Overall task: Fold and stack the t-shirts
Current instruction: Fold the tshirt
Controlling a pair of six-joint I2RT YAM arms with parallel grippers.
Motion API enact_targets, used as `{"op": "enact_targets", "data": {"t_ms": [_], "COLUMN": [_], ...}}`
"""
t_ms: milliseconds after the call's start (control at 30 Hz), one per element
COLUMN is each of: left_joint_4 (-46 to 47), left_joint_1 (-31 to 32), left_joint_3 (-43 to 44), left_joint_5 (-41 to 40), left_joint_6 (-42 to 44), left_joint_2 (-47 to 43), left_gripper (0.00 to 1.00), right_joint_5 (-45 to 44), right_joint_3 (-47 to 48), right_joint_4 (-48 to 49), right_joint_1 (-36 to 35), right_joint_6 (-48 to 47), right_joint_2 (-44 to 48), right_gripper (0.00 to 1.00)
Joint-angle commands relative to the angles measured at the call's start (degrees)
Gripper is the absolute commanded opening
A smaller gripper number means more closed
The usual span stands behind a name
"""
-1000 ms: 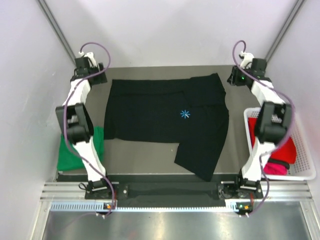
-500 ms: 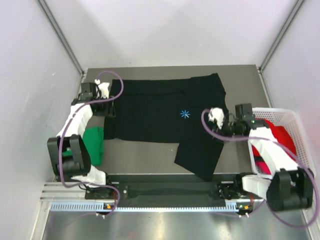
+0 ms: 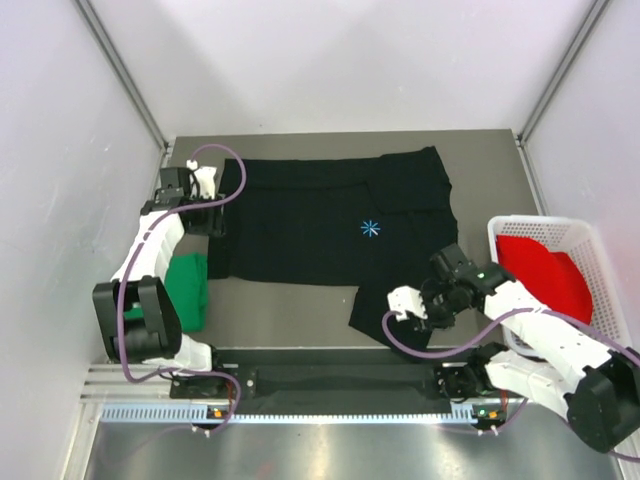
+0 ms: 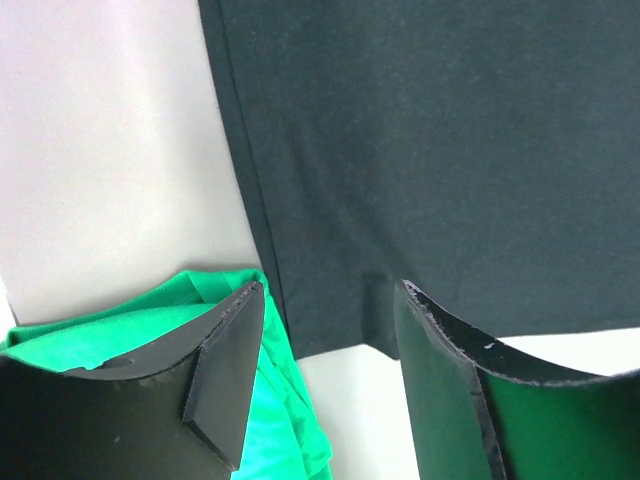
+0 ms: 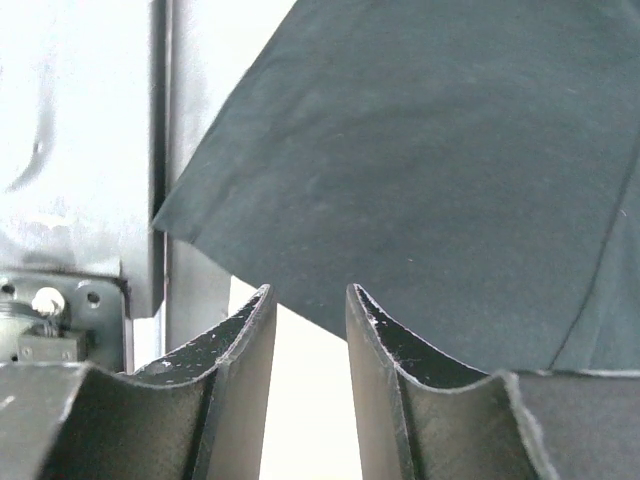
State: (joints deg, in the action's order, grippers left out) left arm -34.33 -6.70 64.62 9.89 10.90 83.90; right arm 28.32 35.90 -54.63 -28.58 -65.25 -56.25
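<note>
The large black t-shirt [image 3: 320, 225] lies spread on the table with its light-blue starburst [image 3: 371, 228] facing up and a flap reaching toward the front edge. My left gripper [image 3: 214, 222] is open and empty at the shirt's left edge; in the left wrist view [image 4: 330, 300] its jaws straddle the black shirt's lower left corner [image 4: 330, 330], next to the green t-shirt [image 4: 290, 400]. My right gripper [image 3: 418, 306] is open and empty over the front flap; in the right wrist view [image 5: 308, 295] its jaws stand a little apart at the flap's hem [image 5: 420, 200]. The green t-shirt [image 3: 190, 288] lies folded at front left. The red t-shirt [image 3: 545, 275] is in the basket. No pink shirt shows.
The white mesh basket [image 3: 605, 262] stands at the right edge of the table. A metal rail [image 3: 330, 380] and the arm bases run along the front edge; the rail also shows in the right wrist view [image 5: 100, 150]. Walls close in the left, right and back.
Both arms came down from the far corners. The right gripper then swung from the shirt's right edge to its front flap. The left gripper stays at the shirt's left edge.
</note>
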Motion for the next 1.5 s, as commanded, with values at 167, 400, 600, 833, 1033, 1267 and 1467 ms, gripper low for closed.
{"op": "enact_targets", "data": {"t_ms": [167, 400, 600, 833, 1033, 1267, 1467], "left_joint_4": [-0.7, -3.1, -3.6, -4.3, -4.4, -5.8, -9.3], "left_joint_1": [-0.2, -0.2, -0.2, -0.2, -0.2, -0.2, -0.1], "left_joint_3": [4.2, 7.3, 8.1, 8.8, 8.9, 9.6, 9.6], "left_joint_5": [-1.5, -2.9, -3.2, -3.8, -4.4, -3.7, -2.2], "left_joint_6": [0.4, 0.3, 0.1, 0.1, 0.1, 0.5, 7.2], "left_joint_2": [3.3, 6.0, 7.0, 7.2, 7.2, 6.9, 4.2], "left_gripper": [0.59, 0.60, 0.60, 0.60, 0.60, 0.60, 0.63], "right_joint_5": [-5.2, -6.3, -6.4, -7.0, -8.2, -10.0, -6.6], "right_joint_3": [-2.5, -3.2, -4.0, -4.3, -5.7, -4.5, 3.0], "right_joint_4": [-0.5, -0.8, 0.9, 3.7, 7.1, 6.7, 2.1], "right_joint_1": [-5.4, -8.0, -10.0, -15.3, -16.3, -16.2, -9.0], "right_joint_6": [-6.3, -6.4, -5.9, -3.5, -1.5, 1.1, 3.6], "right_joint_2": [-0.2, -2.3, -4.7, -9.0, -10.2, -8.0, -4.1], "right_gripper": [0.34, 0.37, 0.40, 0.40, 0.19, 0.00, 0.00]}}
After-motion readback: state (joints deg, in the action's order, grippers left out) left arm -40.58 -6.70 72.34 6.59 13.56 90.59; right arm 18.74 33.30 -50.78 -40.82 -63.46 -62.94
